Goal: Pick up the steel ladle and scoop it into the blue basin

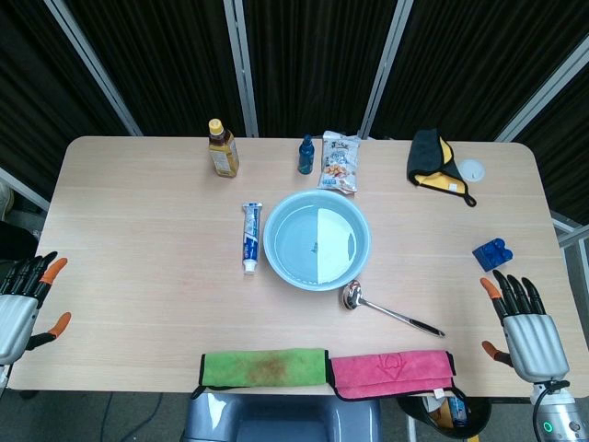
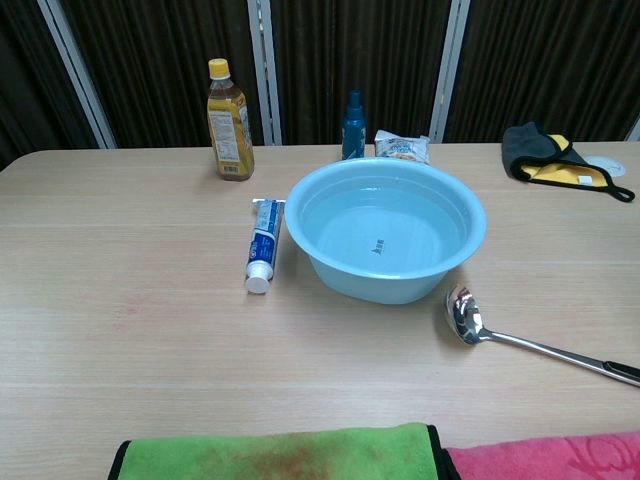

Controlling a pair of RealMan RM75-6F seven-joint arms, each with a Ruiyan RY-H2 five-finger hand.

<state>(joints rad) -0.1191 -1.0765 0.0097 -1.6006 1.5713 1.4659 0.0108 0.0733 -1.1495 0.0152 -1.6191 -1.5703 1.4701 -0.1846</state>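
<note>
The steel ladle (image 1: 386,310) (image 2: 530,340) lies flat on the table, its bowl just off the front right rim of the blue basin (image 1: 276,241) (image 2: 320,262) and its dark-tipped handle pointing right. The basin sits at the table's middle and holds water. My right hand (image 1: 526,329) hovers at the table's right front edge, fingers spread and holding nothing, well right of the handle tip. My left hand (image 1: 22,300) sits at the left edge, fingers apart and empty. Neither hand shows in the chest view.
A toothpaste tube (image 1: 249,237) (image 2: 263,244) lies left of the basin. Behind it stand a tea bottle (image 1: 222,148) (image 2: 229,120), a small blue bottle (image 1: 306,155) and a snack bag (image 1: 339,162). A black-yellow cloth (image 1: 434,164), blue block (image 1: 492,252), green towel (image 1: 265,367) and pink towel (image 1: 392,373) also lie about.
</note>
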